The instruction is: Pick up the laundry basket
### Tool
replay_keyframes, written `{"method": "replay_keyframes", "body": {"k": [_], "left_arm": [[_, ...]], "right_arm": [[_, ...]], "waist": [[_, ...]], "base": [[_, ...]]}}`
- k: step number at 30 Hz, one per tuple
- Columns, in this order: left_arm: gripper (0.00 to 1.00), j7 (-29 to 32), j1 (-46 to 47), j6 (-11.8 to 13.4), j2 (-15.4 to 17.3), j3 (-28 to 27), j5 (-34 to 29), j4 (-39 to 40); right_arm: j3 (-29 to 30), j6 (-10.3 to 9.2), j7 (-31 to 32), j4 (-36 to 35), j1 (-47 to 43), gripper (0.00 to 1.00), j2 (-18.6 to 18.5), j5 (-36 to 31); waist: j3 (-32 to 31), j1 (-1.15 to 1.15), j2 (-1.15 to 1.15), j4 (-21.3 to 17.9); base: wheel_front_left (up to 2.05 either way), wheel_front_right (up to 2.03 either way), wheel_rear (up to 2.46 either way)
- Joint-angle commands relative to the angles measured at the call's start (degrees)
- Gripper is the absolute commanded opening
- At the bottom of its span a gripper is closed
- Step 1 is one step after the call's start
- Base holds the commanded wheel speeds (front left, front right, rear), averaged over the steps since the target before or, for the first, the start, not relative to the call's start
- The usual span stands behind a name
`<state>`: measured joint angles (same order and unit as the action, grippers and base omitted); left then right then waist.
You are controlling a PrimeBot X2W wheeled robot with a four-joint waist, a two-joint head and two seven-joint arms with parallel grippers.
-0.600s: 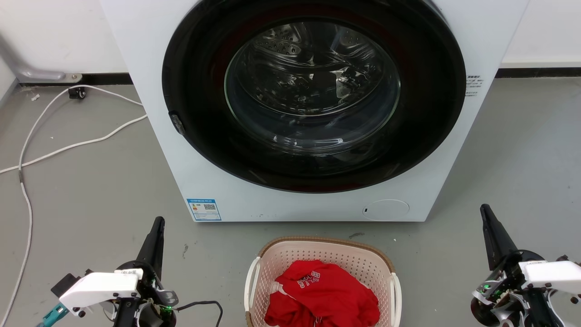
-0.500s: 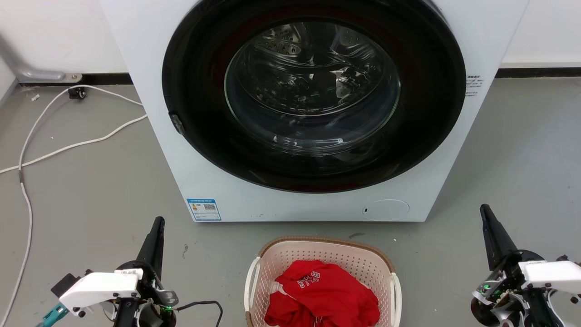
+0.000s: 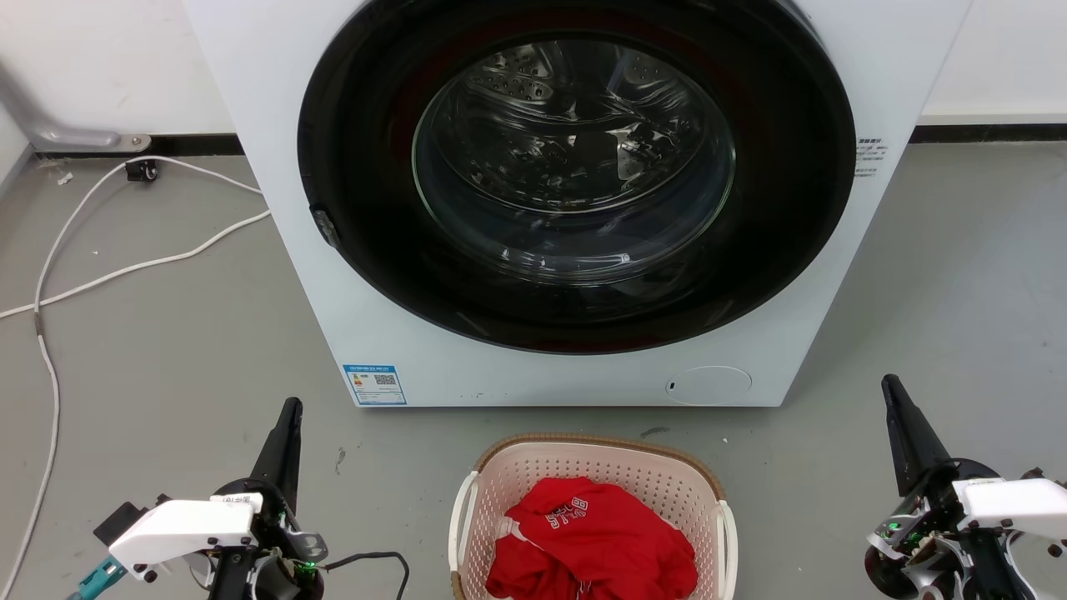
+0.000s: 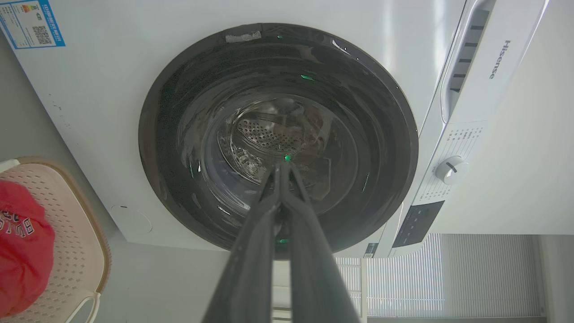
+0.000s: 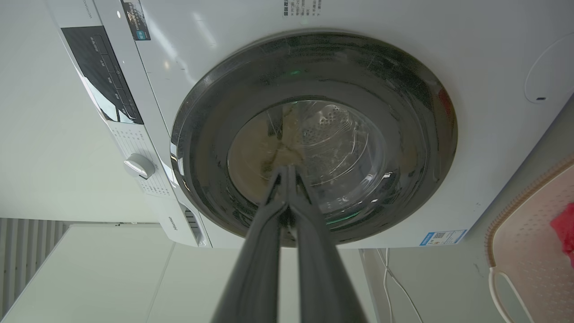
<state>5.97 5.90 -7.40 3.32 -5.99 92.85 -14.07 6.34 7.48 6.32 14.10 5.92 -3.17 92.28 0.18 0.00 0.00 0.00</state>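
The laundry basket [image 3: 583, 462], pale pink perforated plastic with a brown woven rim and white side handles, stands on the floor at the bottom centre, before the washing machine. A red garment [image 3: 592, 542] lies in it. My left gripper [image 3: 290, 410] is shut, well left of the basket and holding nothing. My right gripper [image 3: 889, 385] is shut too, far to the basket's right. In the left wrist view the shut left gripper [image 4: 281, 166] points at the machine door, and the basket [image 4: 76, 251] shows at the left edge. The right wrist view has the right gripper [image 5: 286, 171] and the basket [image 5: 524, 251] at lower right.
The white washing machine [image 3: 400, 333] with its dark round door [image 3: 575, 175] stands just behind the basket. White cables [image 3: 50, 283] trail over the grey floor at the left. Bare floor lies on both sides of the basket.
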Motion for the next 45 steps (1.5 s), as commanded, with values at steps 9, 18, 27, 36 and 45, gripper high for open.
{"method": "replay_keyframes", "body": {"k": [9,18,27,36,45], "left_arm": [[1.00,-0.10,-0.48,0.04,-0.18,0.05,0.07,-0.70],[1.00,-3.23,0.06,0.04,-0.29,3.18,-1.43,0.07],[1.00,-5.25,0.46,0.02,-0.30,5.01,-9.98,1.85],[1.00,-7.53,0.73,0.00,-0.31,7.49,-23.20,3.91],[1.00,-9.41,0.71,1.01,-0.32,9.38,-35.32,4.40]], "right_arm": [[-0.05,0.00,-0.01,0.70,-0.52,1.00,0.06,-0.02],[-1.72,0.00,-3.18,-0.64,-1.47,1.00,-0.10,-2.92],[-1.88,0.00,-5.27,-2.17,-1.51,1.00,-0.51,-11.01],[-2.50,0.01,-7.60,-4.47,-2.01,1.00,-0.33,-27.27],[-3.19,0.01,-9.35,-5.39,-2.68,1.00,-0.02,-40.06]], "waist": [[0.00,0.00,0.00,0.00],[0.14,0.00,0.00,0.01],[0.28,0.00,0.00,0.07],[0.36,0.00,0.00,0.25],[0.17,0.00,0.00,0.39]], "base": [[0.00,0.00,0.00],[0.00,0.00,0.00],[0.00,0.00,0.00],[0.00,0.00,0.00],[0.00,0.00,0.00]]}}
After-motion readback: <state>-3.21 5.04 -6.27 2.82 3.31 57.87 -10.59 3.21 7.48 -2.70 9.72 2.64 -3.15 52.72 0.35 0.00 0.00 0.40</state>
